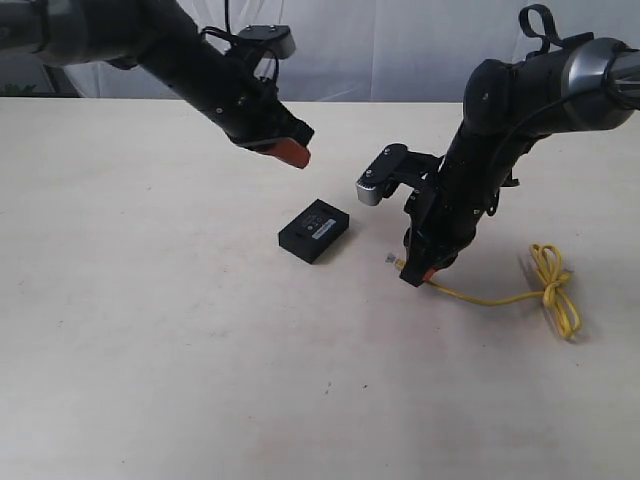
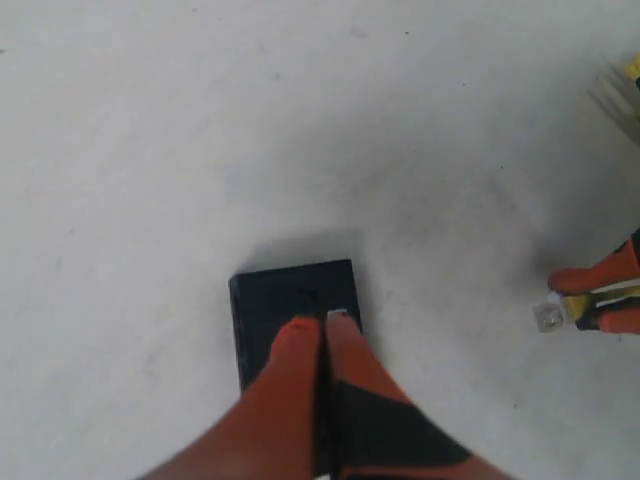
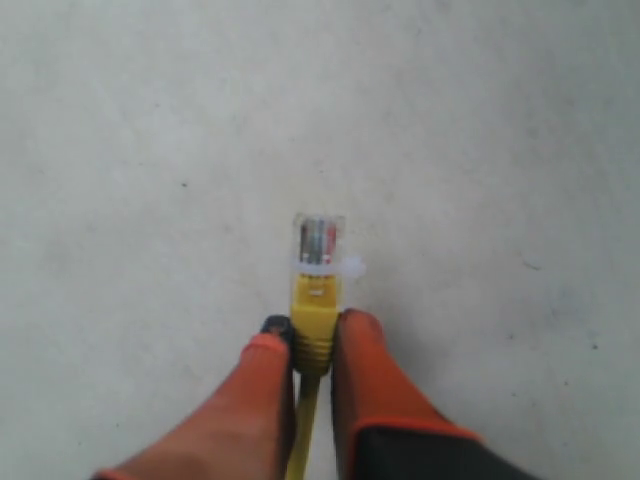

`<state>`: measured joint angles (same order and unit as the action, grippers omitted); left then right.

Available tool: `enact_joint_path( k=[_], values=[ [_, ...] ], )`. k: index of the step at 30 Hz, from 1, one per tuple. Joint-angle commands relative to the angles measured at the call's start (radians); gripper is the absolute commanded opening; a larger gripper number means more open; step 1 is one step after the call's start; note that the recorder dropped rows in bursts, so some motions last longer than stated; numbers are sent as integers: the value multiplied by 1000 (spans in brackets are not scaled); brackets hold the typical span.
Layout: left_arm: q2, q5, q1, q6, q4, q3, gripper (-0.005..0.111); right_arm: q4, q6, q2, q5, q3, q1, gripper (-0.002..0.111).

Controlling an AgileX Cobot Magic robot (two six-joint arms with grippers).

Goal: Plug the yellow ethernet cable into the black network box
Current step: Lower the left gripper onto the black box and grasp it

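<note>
Right of centre, right gripper [image 1: 420, 270] pinches yellow ethernet cable [image 1: 500, 298] just behind its plug [image 3: 318, 240]; knotted slack could tug it askew. Centre, black network box [image 1: 314, 230] lies unheld and may skid when pushed. Above, left gripper [image 1: 290, 150] hovers, fingers pressed together.

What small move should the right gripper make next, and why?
Probably carry the plug toward the black network box. The right gripper is shut on the yellow ethernet cable just behind its plug, and a gap of table separates plug and box.
</note>
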<state>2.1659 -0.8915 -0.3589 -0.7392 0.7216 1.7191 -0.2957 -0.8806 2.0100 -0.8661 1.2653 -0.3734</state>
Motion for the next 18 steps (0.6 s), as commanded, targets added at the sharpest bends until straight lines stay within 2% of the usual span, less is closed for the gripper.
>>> enact_joint_path(
  k=[1, 8, 18],
  values=[
    [81, -37, -34, 1, -16, 91, 0, -6, -8, 2, 3, -6, 1, -1],
    [168, -57, -54, 24, -21, 190, 0, -6, -8, 2, 3, -6, 1, -1],
    [224, -52, -90, 53, -80, 243, 0, -6, -8, 2, 5, -6, 1, -1]
  ],
)
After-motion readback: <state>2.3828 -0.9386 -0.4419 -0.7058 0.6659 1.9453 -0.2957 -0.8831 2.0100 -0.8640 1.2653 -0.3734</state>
